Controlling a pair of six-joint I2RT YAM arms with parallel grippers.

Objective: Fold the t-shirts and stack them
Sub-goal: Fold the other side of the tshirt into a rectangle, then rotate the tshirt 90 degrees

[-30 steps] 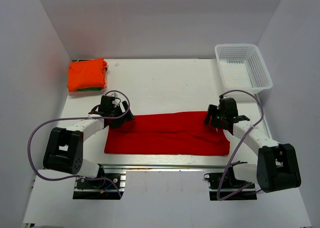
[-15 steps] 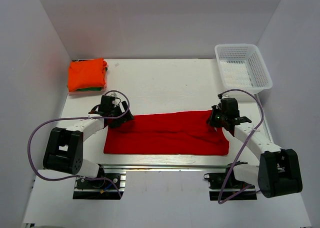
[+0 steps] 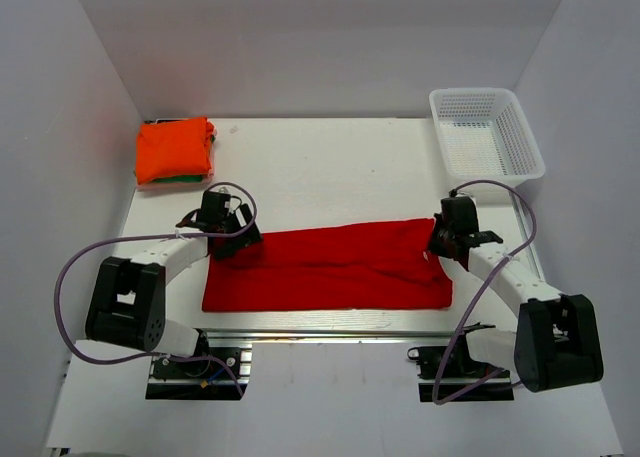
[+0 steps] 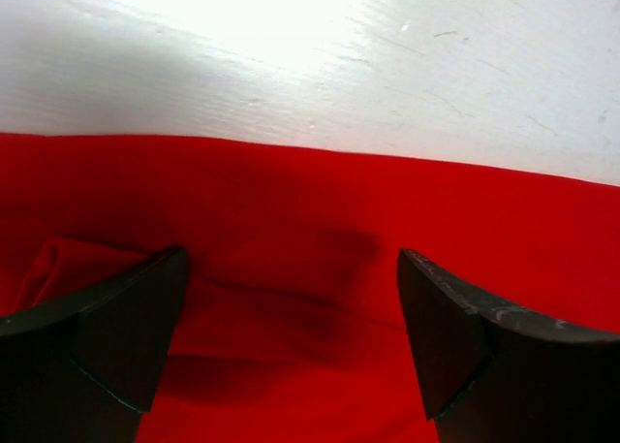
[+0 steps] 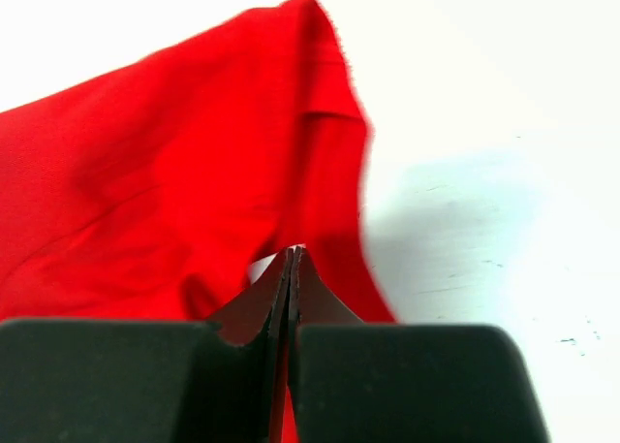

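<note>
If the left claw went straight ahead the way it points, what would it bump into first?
Probably the red t-shirt: the open left claw points right at its cloth, though depth is unclear.

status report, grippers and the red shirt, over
Left gripper open, jaws wide over the red t-shirt at its left end. Right gripper shut on its right end. Folded orange stack and white basket at the back, apart from it.
</note>
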